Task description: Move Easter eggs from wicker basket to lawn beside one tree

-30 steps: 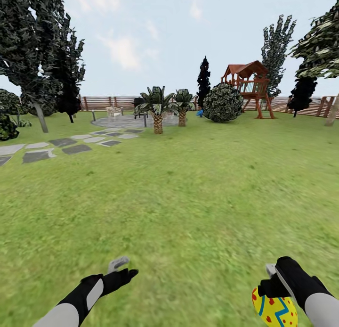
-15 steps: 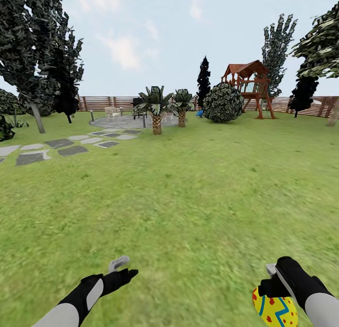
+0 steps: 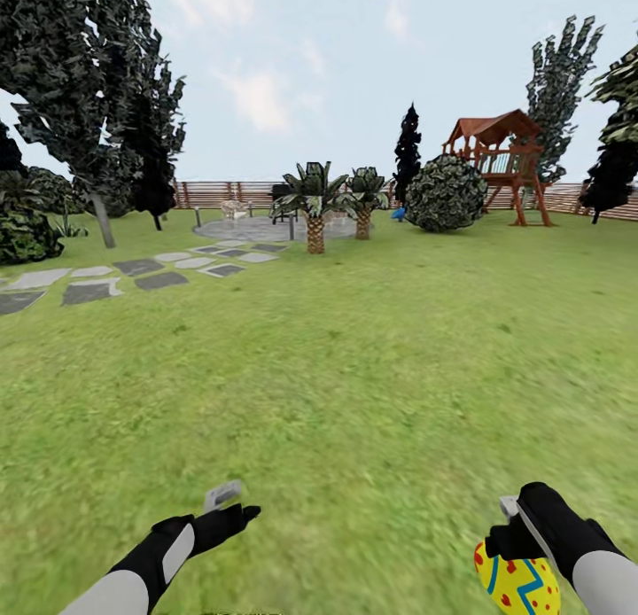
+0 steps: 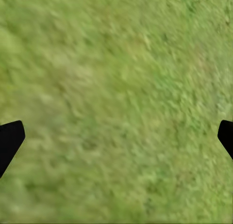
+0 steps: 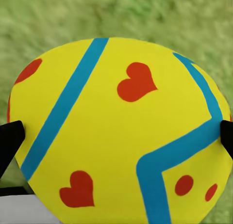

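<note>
One yellow Easter egg (image 3: 518,587) with blue zigzags and red marks sits low at the right of the head view, and my right gripper (image 3: 509,553) is shut on it. The right wrist view shows that egg (image 5: 121,136) up close, with black fingertips (image 5: 9,139) on either side. My left gripper (image 3: 235,502) hangs open over the lawn (image 3: 354,349), with only grass between its fingers (image 4: 9,141). The wicker basket is out of view. A tall dark-leaved tree (image 3: 93,110) with a leaning grey trunk stands far off at the left.
A grey stepping-stone path (image 3: 133,271) runs from the left to a round paved patch. Two low palms (image 3: 315,203), a round shrub (image 3: 446,192) and a red play tower (image 3: 498,154) stand at the back before the slat fence (image 3: 221,194). Open grass lies ahead.
The whole picture has shifted to the right, so the camera has turned left. Both arms keep their places in the view, and the egg stays in the right gripper.
</note>
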{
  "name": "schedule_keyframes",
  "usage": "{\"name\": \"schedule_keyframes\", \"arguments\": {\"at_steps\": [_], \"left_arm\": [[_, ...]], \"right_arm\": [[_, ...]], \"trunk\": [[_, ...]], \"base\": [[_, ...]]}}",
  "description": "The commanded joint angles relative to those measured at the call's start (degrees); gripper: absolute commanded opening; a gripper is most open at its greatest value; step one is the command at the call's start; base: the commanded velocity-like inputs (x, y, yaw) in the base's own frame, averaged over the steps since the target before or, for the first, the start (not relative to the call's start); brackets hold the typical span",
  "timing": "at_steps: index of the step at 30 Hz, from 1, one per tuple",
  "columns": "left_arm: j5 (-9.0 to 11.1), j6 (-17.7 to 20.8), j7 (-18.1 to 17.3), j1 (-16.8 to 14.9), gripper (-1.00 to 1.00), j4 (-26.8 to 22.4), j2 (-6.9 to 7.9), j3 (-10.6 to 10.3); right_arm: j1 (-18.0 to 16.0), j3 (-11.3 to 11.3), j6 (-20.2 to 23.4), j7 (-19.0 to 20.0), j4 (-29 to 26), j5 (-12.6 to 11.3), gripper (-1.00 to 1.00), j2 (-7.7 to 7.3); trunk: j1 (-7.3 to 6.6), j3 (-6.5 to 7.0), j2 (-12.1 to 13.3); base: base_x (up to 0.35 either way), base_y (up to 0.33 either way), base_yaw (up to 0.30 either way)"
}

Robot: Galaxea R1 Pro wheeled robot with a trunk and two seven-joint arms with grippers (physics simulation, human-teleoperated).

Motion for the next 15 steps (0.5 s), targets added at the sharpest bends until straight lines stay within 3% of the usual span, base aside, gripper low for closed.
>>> {"name": "schedule_keyframes", "arguments": {"at_steps": [1,15], "left_arm": [[0.58,0.58,-0.09,-0.04,1.00,-0.05,0.00,0.20],[0.51,0.60,-0.09,-0.04,1.00,-0.05,0.02,0.20]], "right_arm": [[-0.01,0.01,0.21,0.58,-0.11,0.55,-1.00,-0.01],[-0.02,0.01,0.21,0.79,-0.12,0.58,-1.00,0.02]], "trunk": [[0.00,-0.06,-0.03],[0.00,-0.06,-0.03]], "base": [[0.000,0.000,0.280],[0.000,0.000,0.283]]}}
